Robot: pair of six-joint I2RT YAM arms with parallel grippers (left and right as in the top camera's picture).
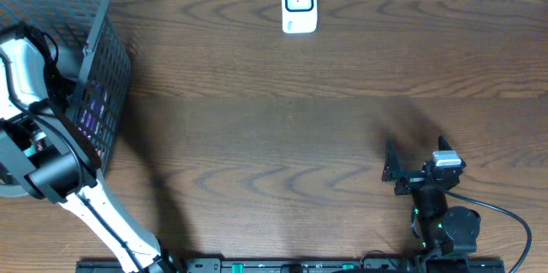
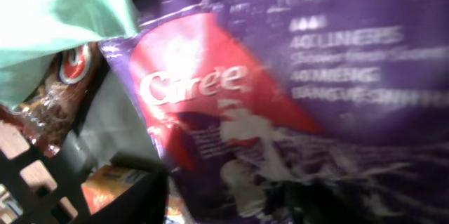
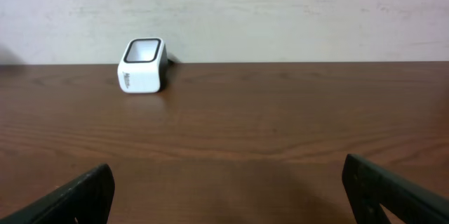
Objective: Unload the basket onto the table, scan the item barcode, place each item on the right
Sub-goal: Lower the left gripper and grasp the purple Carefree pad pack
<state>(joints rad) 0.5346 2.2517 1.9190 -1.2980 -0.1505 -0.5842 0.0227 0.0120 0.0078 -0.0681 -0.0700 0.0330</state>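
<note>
Well right of the basket [image 1: 107, 16], the right tool [image 3: 226, 173] hangs released and empty, in reserve. Inside the basket, the left tool [image 1: 56, 80] crowds the purple packet [image 2: 337, 112], presumably to pick it; grip unclear. Beyond the basket stands the scanner [image 1: 299, 3].

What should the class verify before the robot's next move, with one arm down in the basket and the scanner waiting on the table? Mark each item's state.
1. Left arm reaches into the basket: ok.
2. Purple packet lies right before the left wrist camera: ok.
3. Left claw grips that packet: cannot tell, its fingers are not clearly seen.
4. Barcode found on the packet: cannot tell, the print is blurred.
5. Scanner stands uncovered on the table: ok.
6. Right claw is open, empty and well apart from the scanner: ok.
</note>
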